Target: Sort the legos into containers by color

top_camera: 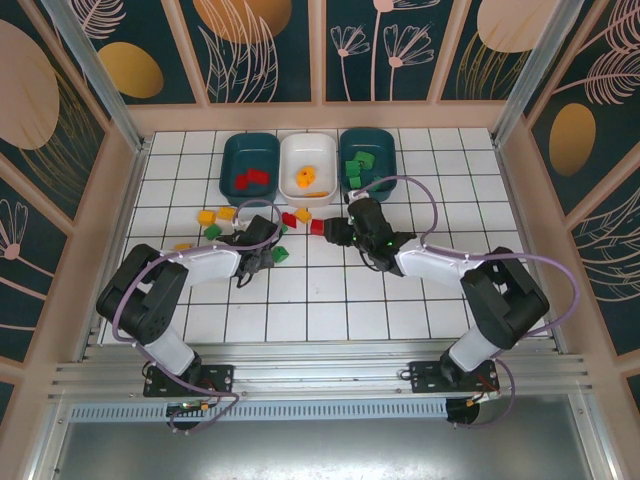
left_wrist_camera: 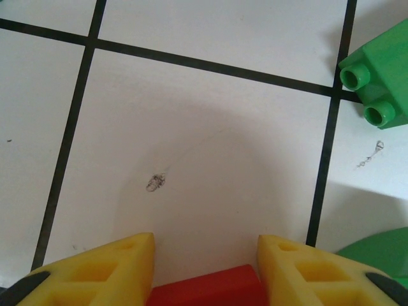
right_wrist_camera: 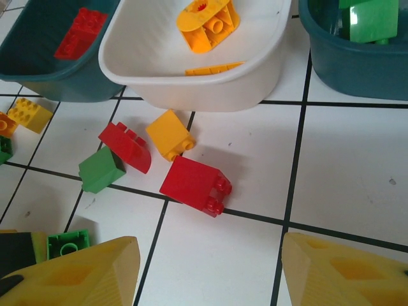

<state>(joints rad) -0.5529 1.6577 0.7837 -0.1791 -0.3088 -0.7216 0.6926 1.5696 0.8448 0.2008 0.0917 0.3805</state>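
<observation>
From the top external view, three containers stand in a row at the far side of the table (top_camera: pixel 420 300): the left teal container (top_camera: pixel 232 160) with red legos, the white container (top_camera: pixel 290 155) with orange ones, and the right teal container (top_camera: pixel 385 140) with green ones. More legos lie loose in front of them. The left end effector (top_camera: pixel 262 262) sits low over the table, just beside a green lego (top_camera: pixel 281 254). The right end effector (top_camera: pixel 328 230) points at a red brick (top_camera: pixel 317 227) just in front of it.

In the left wrist view, the left end effector (left_wrist_camera: pixel 204 245) has its yellow fingers (left_wrist_camera: pixel 115 268) close about a red lego (left_wrist_camera: pixel 204 290), which lies in the gap but is not yet pinched. The green lego (left_wrist_camera: pixel 376 83) lies apart at upper right.

In the right wrist view, the right end effector (right_wrist_camera: pixel 210 268) is spread wide, with bare table between its fingers (right_wrist_camera: pixel 95 268), and it touches nothing. The red brick (right_wrist_camera: pixel 196 185) lies just ahead of it, with an orange wedge (right_wrist_camera: pixel 170 135) and another red piece (right_wrist_camera: pixel 125 146) beyond, near the white container (right_wrist_camera: pixel 191 89)
</observation>
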